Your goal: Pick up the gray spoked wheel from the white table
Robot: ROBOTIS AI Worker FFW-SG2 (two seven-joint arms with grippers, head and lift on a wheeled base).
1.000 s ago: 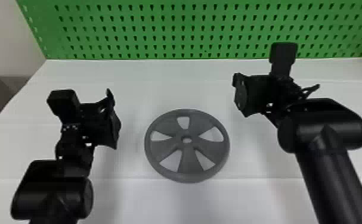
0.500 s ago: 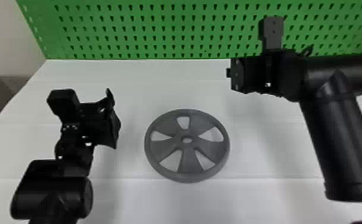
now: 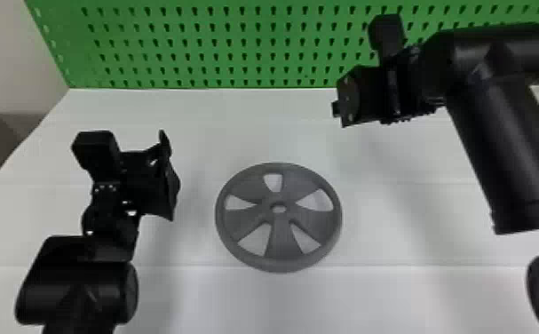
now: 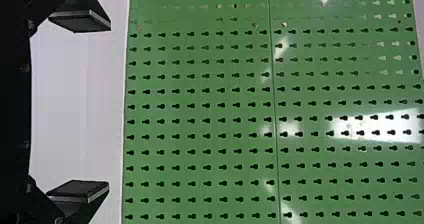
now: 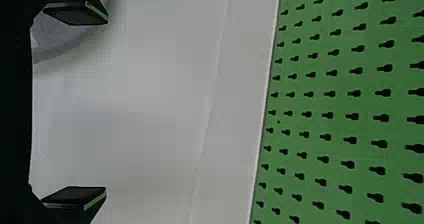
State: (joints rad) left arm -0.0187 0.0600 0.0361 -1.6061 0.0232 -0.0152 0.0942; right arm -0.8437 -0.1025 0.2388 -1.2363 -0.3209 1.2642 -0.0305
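Right end effector (image 3: 344, 103) hangs right of the wheel (image 3: 283, 237).

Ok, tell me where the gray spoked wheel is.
In the head view, the gray spoked wheel lies on the white table near the middle, right of the left gripper and short of the green pegboard.

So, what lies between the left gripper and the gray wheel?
Nothing but a bare stretch of the white table lies between the left gripper and the gray spoked wheel; the head view shows this.
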